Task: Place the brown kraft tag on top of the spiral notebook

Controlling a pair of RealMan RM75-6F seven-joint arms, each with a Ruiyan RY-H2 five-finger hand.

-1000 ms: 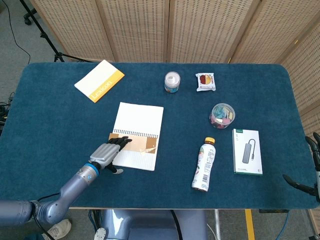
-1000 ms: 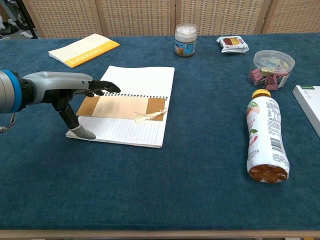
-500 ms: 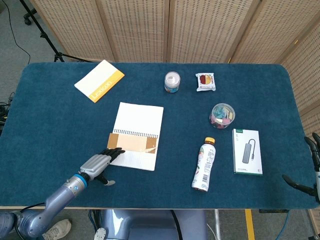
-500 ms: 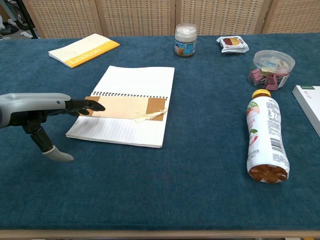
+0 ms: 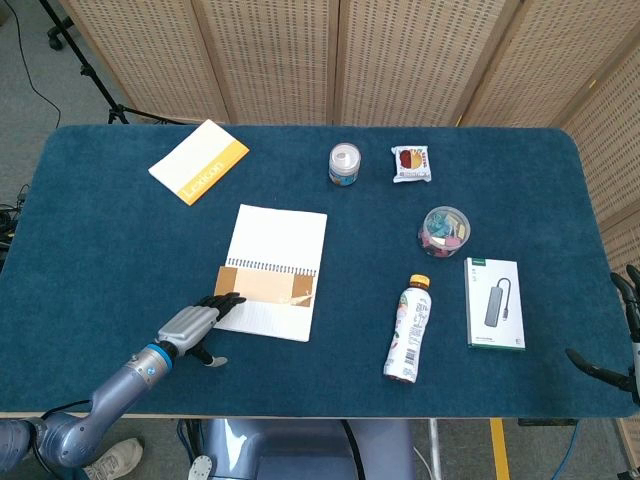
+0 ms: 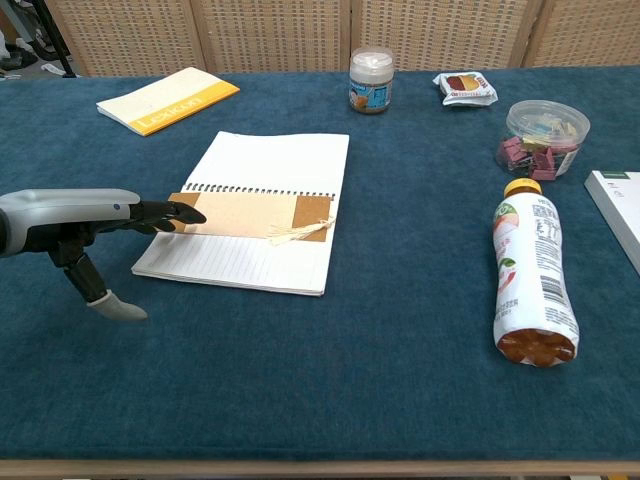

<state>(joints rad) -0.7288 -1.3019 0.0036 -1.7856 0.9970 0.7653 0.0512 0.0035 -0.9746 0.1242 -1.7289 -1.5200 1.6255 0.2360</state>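
The spiral notebook (image 5: 276, 270) lies open on the blue table, left of centre. The brown kraft tag (image 5: 268, 285) lies flat across it just below the spiral, with its twine (image 6: 291, 234) at the right end. My left hand (image 5: 190, 325) hovers at the notebook's front left corner, fingers stretched out flat, thumb hanging down, holding nothing. In the chest view its fingertips (image 6: 186, 213) reach the left end of the tag (image 6: 250, 213); whether they touch it cannot be told. My right hand (image 5: 622, 335) shows only as dark spread fingers at the far right edge, holding nothing.
A yellow booklet (image 5: 200, 160) lies at the back left. A small jar (image 5: 344, 164) and a snack packet (image 5: 411, 163) stand at the back. A tub of clips (image 5: 444, 230), a lying bottle (image 5: 406, 330) and a white box (image 5: 494, 303) are on the right.
My left hand has drawn back from over the tag toward the front left edge, leaving the tag on the notebook. Over the last half second it barely moved.
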